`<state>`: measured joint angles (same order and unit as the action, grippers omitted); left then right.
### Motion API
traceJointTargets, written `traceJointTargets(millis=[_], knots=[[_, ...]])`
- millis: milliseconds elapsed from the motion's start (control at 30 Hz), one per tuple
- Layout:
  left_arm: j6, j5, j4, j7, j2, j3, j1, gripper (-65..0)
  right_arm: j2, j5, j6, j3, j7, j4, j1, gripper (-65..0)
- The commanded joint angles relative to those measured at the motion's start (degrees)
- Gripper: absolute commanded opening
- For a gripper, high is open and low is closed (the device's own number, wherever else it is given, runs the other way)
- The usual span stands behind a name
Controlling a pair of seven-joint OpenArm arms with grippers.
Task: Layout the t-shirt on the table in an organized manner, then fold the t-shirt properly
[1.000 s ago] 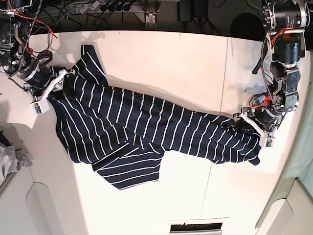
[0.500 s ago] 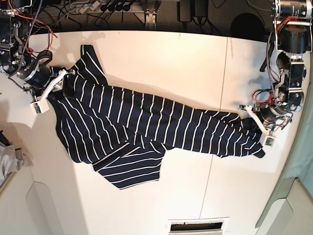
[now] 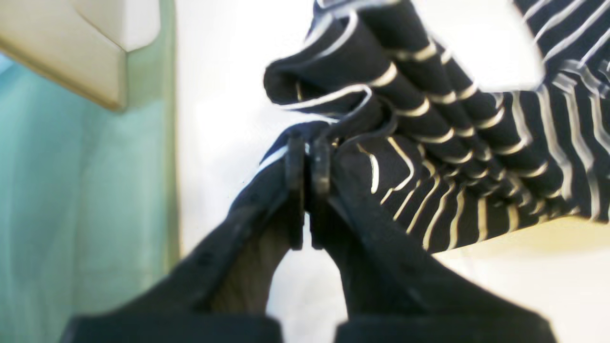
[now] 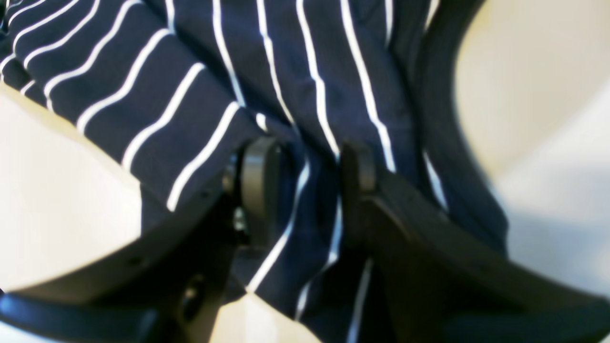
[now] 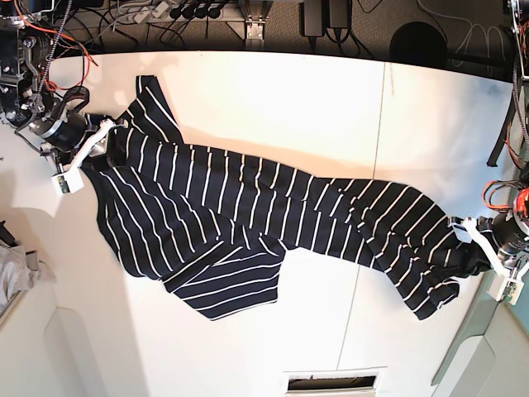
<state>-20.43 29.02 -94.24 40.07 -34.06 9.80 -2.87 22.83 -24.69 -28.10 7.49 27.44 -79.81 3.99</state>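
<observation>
grey cloth [image 5: 15, 277]: plain, crumpled, at the far left edge of the base view, off the table's near-left corner, apart from the shirt.
right hand [image 5: 92, 151]: at the left of the base view, on the shirt's left end; in the right wrist view [image 4: 305, 181] its two fingers [image 4: 257, 181] stand apart with the striped fabric loose beneath them.
t-shirt [image 5: 248, 215]: dark navy with thin white stripes, stretched long across the table from one hand to the other; a sleeve points toward the far left edge, and a folded flap lies at the near side of the left half. The right end is gathered and creased.
table [image 5: 314, 107]: white, with a thin dark seam running near to far, right of centre; the shirt crosses that seam.
left hand [image 5: 488, 252]: at the right edge of the table; in the left wrist view [image 3: 308, 157] the fingertips are pressed together on the shirt's dark edge, with rolled folds just above them.
</observation>
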Motion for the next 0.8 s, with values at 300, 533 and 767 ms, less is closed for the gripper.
traceJointTargets(millis=[300, 533, 767], knots=[[-7.3, 2.2, 32.1, -4.0, 3.7, 0.7, -11.5, -64.6, -1.0, -1.4, -0.2, 0.4, -2.0, -0.8, -0.7, -42.5], [-10.4, 8.0, 32.0, 0.5, 3.7, 0.8, -11.5, -64.3, -2.4, -8.8, -3.7, 0.4, -1.9, -1.3, -3.9, -39.7], [-15.9, 16.0, 31.9, 2.6, 3.6, 6.8, -11.4, -34.3, -3.8, -6.1, -3.1, 0.4, -1.5, -1.8, -9.3, -30.3]])
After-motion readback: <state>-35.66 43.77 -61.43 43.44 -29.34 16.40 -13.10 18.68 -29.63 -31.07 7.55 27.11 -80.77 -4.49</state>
